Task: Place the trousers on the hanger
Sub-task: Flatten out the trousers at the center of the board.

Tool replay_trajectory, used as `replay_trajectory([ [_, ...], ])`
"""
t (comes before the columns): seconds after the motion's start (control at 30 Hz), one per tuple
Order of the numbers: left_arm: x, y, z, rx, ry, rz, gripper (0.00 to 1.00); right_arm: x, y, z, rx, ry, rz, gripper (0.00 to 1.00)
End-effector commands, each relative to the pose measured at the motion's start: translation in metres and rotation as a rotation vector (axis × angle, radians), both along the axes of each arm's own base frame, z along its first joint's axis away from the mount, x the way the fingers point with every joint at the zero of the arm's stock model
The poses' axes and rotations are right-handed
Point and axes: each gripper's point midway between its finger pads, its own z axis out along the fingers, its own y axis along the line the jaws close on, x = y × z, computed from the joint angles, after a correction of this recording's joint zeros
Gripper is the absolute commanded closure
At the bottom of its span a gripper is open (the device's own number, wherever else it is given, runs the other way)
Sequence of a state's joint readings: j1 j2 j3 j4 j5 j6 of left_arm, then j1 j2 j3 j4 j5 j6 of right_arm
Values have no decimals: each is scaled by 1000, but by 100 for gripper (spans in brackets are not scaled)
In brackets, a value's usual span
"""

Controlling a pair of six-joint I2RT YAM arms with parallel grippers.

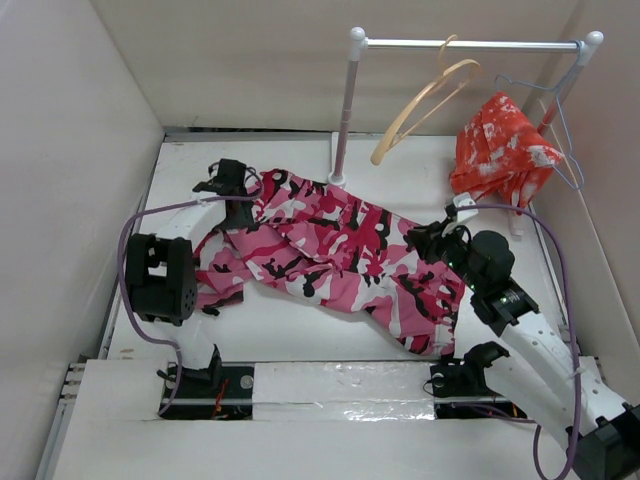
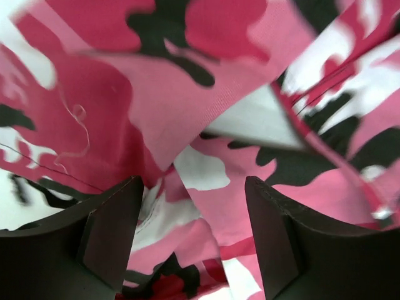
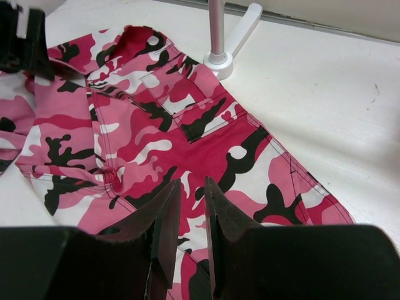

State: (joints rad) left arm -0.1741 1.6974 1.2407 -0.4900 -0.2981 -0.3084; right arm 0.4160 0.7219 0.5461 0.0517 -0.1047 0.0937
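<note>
At the trousers' (image 1: 330,240) far-left end, your left pincer (image 2: 192,187) stands apart over cloth. The right pincer (image 3: 190,184), nearly together with nothing visibly caught, sits at their right end. They run far-left to near-right across the tabletop (image 1: 300,330). The hanger (image 1: 400,122) hangs at the far edge, nearer your right arm.

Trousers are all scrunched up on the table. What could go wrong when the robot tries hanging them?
1. The trousers lie bunched in folds, and the open left pincer sits over several layers; it might grab a wad and lift them lopsided.
2. The hanger hangs tilted on the rail, close to the red-orange garment; a nudge could swing it off or snag that cloth.
</note>
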Motion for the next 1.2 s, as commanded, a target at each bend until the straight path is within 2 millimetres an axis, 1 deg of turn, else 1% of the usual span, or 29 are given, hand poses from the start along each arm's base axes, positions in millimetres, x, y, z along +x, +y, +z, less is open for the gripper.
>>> replay_trajectory([
  [0.0, -12, 2, -7, -6, 16, -12, 35, -4, 6, 19, 6, -62, 30, 72],
  [0.03, -17, 11, -10, 16, 10, 22, 34, -4, 7, 19, 8, -63, 33, 72],
  [0.07, -16, 12, -4, 17, -21, 30, 34, -5, 9, 20, 8, -66, 41, 72],
  [0.1, -15, 17, 8, 13, -68, 50, 34, -4, 9, 21, 6, -67, 38, 72],
  [0.17, -18, 23, 16, 12, -107, 92, 37, -6, 16, 20, 3, -63, 58, 72],
  [0.2, -17, 24, 27, 6, -145, 99, 37, -5, 16, 19, -1, -59, 57, 72],
  [0.3, -29, 23, 19, 1, -110, 85, 36, -6, 21, 19, -8, -60, 66, 71],
  [0.4, -41, 4, 4, -59, -49, 21, 36, -8, 26, 18, -13, -58, 80, 70],
  [0.47, -55, -1, -10, -70, -18, -1, 36, -13, 39, 17, -20, -52, 134, 68],
  [0.53, -62, -14, -17, -120, -2, -40, 36, -17, 56, 20, -12, -62, 190, 62],
  [0.57, -61, -17, -17, -131, -4, -50, 36, -18, 71, 17, -24, -52, 230, 59],
  [0.6, -59, -14, -15, -139, -14, -39, 37, -32, 96, 18, -27, -55, 309, 59],
  [0.63, -55, -8, -9, -143, -37, -14, 37, -38, 112, 16, -40, -51, 342, 70],
  [0.67, -49, -5, 0, -153, -73, 5, 37, -39, 127, 25, -48, -67, 348, 83],
  [0.7, -42, -2, 16, -169, -133, 23, 38, -42, 151, 5, -96, -21, 391, 100],
  [0.73, -37, 2, 26, -184, -176, 59, 40, -63, 180, 1, -112, -17, 481, 100],
  [0.77, -31, 10, 39, -193, -224, 94, 41, -65, 195, -3, -127, -11, 492, 100],
  [0.8, -25, 13, 56, -205, -285, 115, 42, -66, 214, 9, -110, -34, 508, 100],
  [0.83, -19, 16, 69, -214, -324, 131, 43, -76, 238, -15, -153, 2, 553, 100],
  [0.87, -17, 19, 75, -229, -345, 162, 43, -79, 252, -19, -159, 2, 569, 100],
  [0.9, -14, 23, 78, -234, -358, 183, 43, -78, 268, -9, -131, -24, 575, 94],
  [0.93, -11, 23, 79, -236, -361, 188, 43, -78, 281, -29, -154, 4, 583, 86],
  [0.97, -8, 25, 80, -231, -364, 193, 43, -84, 292, -33, -152, 7, 597, 79],
  [1.0, -7, 27, 68, -209, -325, 198, 43, -80, 300, -34, -144, 0, 597, 64],
  [1.03, -7, 35, 63, -168, -309, 220, 42, -82, 314, -28, -130, -14, 612, 56],
  [1.07, -4, 42, 60, -149, -297, 240, 43, -84, 327, -53, -169, 14, 628, 49],
  [1.1, -3, 49, 48, -137, -264, 262, 43, -82, 336, -61, -187, 18, 638, 44],
  [1.13, 0, 51, 45, -144, -263, 266, 43, -84, 347, -69, -203, 29, 649, 39],
  [1.17, 0, 53, 39, -149, -254, 272, 44, -76, 363, -80, -219, 41, 644, 38],
])
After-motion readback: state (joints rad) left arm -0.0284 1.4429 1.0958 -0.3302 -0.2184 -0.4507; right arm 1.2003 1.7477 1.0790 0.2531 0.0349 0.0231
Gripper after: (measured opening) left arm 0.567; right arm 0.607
